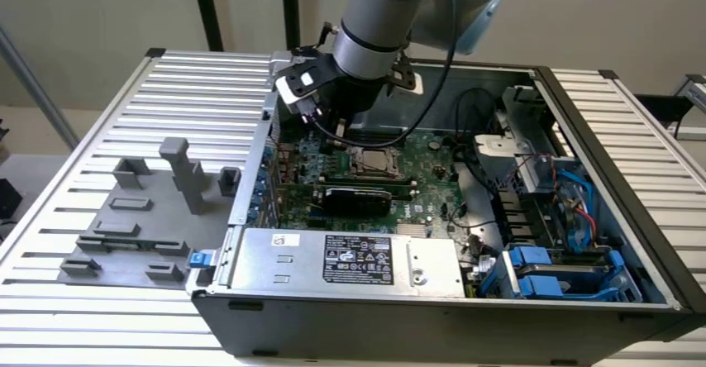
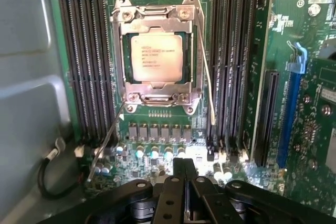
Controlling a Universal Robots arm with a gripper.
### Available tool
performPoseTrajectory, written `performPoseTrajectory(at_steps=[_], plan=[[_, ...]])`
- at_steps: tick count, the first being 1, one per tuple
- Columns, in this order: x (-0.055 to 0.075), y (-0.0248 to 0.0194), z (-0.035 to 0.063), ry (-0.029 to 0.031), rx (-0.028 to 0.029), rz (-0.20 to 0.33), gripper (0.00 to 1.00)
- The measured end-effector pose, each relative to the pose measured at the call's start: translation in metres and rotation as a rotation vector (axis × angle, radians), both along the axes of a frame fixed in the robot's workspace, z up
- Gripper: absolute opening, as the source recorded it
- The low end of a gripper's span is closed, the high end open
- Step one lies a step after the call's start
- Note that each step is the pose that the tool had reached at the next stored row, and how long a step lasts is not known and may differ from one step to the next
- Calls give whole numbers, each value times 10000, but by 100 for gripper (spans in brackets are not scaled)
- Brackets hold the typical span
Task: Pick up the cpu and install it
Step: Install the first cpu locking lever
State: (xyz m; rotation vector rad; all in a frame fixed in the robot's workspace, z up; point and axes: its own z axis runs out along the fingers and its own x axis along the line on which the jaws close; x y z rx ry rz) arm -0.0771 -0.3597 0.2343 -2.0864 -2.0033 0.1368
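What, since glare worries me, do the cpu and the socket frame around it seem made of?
The cpu: likely metal-lidded, pale silver-beige, matte, with dark print on top. The socket frame: looks like bare steel or similar metal, shinier, catching bright highlights along its edges.

The cpu (image 2: 156, 56) lies flat in the metal-framed socket (image 2: 157, 15) on the green motherboard (image 2: 294, 35), its printed pale top facing the camera. Two thin wire levers (image 2: 206, 72) angle away from the frame's corners. Banks of black memory slots (image 2: 84, 66) flank the socket on both sides, and a row of small capacitors (image 2: 153, 151) sits between the socket and the gripper (image 2: 184, 164). The gripper's black fingers are pressed together with nothing between them, well apart from the cpu.
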Motion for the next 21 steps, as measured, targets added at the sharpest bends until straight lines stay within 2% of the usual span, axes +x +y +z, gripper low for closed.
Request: performPoseTrajectory(at_steps=[5, 9, 16, 18, 21], plan=[[-30, 0, 15, 4, 229, -392, 11], [-43, 0, 16, 9, 433, -778, 11], [-64, 0, 16, 14, 872, -1369, 11], [-67, 0, 16, 13, 933, -1568, 11], [-70, 0, 16, 11, 965, -1929, 11]])
